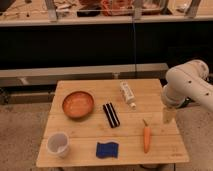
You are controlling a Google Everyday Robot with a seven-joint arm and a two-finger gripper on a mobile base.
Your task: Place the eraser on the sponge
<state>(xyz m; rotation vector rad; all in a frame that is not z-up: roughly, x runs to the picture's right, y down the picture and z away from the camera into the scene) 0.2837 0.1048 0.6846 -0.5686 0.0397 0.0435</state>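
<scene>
While the eraser [111,114] lies in the middle of the worktop [90,131], right of the orange bowl [78,104], the blue sponge [107,149] sits apart on the near side. A carrot [146,137] lies right of the sponge. Over the worktop's right edge hangs the claw [169,116], open and empty.

A wooden table [90,131] is carrying six items. An orange bowl [78,104] is sitting far left and a white bottle [128,94] is lying far right. A striped black eraser [111,114] is lying at center. A white cup [58,144], blue sponge [107,149] and carrot [146,138] are lining the near side, left to right. The gripper [169,116] is hanging over the right edge.
</scene>
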